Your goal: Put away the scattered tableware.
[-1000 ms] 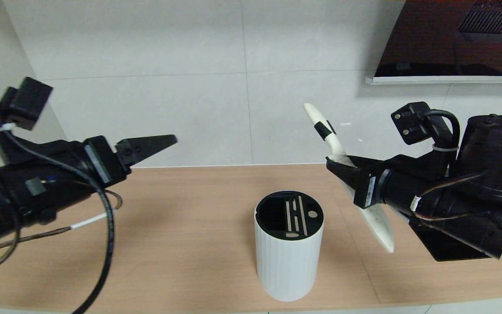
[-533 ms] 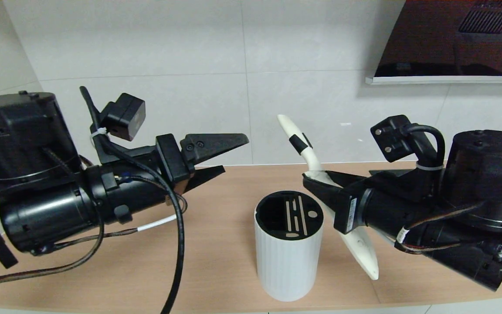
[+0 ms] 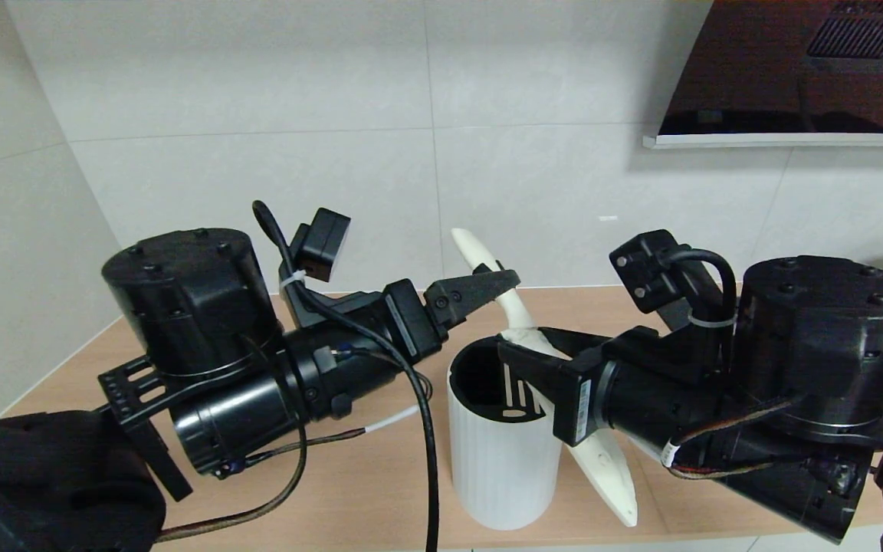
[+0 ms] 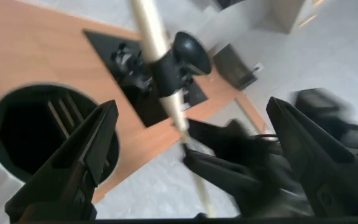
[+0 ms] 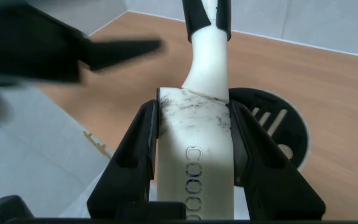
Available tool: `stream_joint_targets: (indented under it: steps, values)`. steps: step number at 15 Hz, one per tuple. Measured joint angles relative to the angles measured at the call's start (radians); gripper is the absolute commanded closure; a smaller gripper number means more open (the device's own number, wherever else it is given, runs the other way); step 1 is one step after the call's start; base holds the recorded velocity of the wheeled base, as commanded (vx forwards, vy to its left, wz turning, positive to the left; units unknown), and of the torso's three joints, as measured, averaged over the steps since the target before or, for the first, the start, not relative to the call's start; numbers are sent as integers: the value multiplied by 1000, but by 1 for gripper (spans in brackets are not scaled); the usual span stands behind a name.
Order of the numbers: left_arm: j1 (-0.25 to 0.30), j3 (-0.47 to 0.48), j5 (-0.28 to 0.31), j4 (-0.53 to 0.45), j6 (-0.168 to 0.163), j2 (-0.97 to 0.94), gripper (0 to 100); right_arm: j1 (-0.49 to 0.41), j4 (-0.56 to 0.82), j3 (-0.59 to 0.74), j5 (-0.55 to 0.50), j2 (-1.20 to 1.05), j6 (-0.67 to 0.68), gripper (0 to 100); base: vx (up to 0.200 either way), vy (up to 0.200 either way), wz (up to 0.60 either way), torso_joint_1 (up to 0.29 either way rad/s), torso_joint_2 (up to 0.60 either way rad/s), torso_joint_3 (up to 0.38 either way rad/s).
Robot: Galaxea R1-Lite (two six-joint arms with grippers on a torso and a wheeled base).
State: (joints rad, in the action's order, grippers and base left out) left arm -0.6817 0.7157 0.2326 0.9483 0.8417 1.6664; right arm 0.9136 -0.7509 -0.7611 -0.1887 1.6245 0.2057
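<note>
right gripper (image 3: 526,345) is clamped on the white utensil (image 3: 514,307) mid-frame, long axis tilted: handle up-left, wide end hanging low right of the white holder (image 3: 499,460). left gripper (image 4: 191,109) gapes open right at the handle, looks nearest for a regrip.

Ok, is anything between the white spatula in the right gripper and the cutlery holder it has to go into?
Nothing visible. The right gripper holds the white spatula tilted beside the cutlery holder, whose large opening looks empty. The open left gripper straddles the handle higher up.
</note>
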Motion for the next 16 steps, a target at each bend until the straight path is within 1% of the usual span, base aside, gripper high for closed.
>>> stream_joint_targets:
  steps: [6, 15, 16]
  values:
    - [-4, 4, -20, 33, -1, 27, 0, 26, 0, 5, 0, 10, -1, 100, 0, 0, 0, 0, 0, 0]
    - [-4, 3, -21, 33, -3, 36, 0, 62, 1, 18, -1, 9, -6, 100, 0, 0, 0, 0, 0, 0]
    - [-4, 3, -21, 33, -3, 37, 100, 64, 0, 19, -1, 9, -6, 100, 0, 0, 0, 0, 0, 0]
